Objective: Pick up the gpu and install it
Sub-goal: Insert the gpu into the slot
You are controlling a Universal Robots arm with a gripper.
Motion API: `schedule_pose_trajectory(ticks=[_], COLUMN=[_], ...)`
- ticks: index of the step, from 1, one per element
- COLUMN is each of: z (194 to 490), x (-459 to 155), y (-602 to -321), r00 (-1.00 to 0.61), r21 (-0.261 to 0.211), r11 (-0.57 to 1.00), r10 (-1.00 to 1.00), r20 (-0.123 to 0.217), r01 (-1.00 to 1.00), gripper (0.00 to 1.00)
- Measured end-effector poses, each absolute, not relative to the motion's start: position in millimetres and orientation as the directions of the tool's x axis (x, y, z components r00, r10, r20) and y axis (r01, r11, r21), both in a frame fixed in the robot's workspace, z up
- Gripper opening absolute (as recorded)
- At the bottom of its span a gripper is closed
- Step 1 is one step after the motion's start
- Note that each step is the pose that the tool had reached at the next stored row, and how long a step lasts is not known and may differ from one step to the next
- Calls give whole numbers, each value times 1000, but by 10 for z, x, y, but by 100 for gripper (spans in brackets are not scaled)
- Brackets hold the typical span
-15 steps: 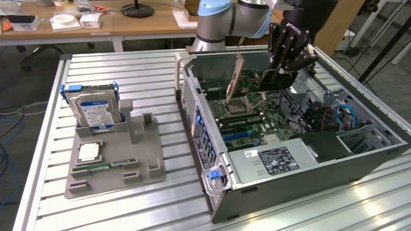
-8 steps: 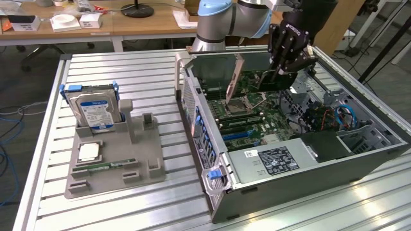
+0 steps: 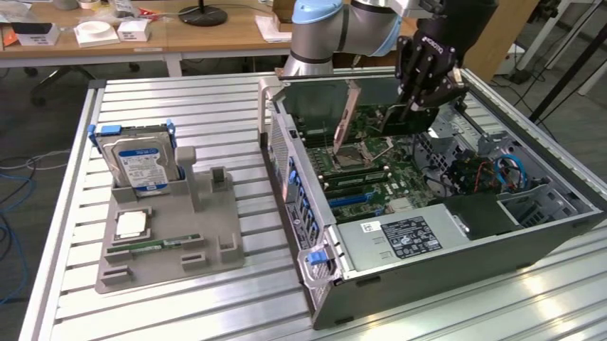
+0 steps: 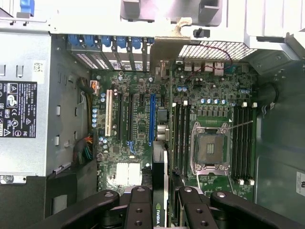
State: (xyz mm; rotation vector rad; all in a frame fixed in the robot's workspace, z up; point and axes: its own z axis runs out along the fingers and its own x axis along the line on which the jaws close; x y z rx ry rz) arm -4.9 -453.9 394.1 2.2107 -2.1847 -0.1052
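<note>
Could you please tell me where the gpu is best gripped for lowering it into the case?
Its long upper edge, from above, pinching across the thin flat faces: the gpu hangs edge-down with its bracket at one end, as the hand grips it now.

INSPECTION: ROBOT BODY

Arm [image 3: 313,60]: round-section, silver-grey metal finish. Joint housings cylindrical, w/ light-blue end caps [image 3: 318,14], smooth and glossy.

Gripper [image 3: 417,106]: matt black throughout, bar-linkage type, slim fingers. White lettering [image 3: 428,47] on side face, prob. a maker's mark, reads ROBOTIQ.

Wrist view, gripper close up: four black link bars [image 4: 141,207] in two pairs, ends rounded. Each bar has a dull-grey round pivot pin [image 4: 106,194] at its end. Inner bars carry small round holes [image 4: 138,209] along centre line.
</note>
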Motion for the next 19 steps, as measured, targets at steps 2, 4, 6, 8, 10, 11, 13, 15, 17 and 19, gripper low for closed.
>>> schedule_pose_trajectory(ticks=[2,4,6,8,10,11,13,15,17,19], z=[3937,3933,3929,3925,3922,3922,3922,3922,3922,3920], x=[-49,-48,-48,-48,-49,-49,-49,-48,-49,-48], y=[-4539,-4539,-4539,-4539,-4539,-4539,-4539,-4539,-4539,-4539], r00=[11,11,11,11,11,11,11,11,11,11], r21=[70,70,70,70,70,70,70,70,70,70], r11=[-13,-13,-13,-13,-13,-13,-13,-13,-13,-13], r10=[-1000,-1000,-1000,-1000,-1000,-1000,-1000,-1000,-1000,-1000], r20=[-26,-26,-26,-26,-26,-26,-26,-26,-26,-26], r01=[-997,-997,-997,-997,-997,-997,-997,-997,-997,-997], gripper=[26,26,26,26,26,26,26,26,26,26])
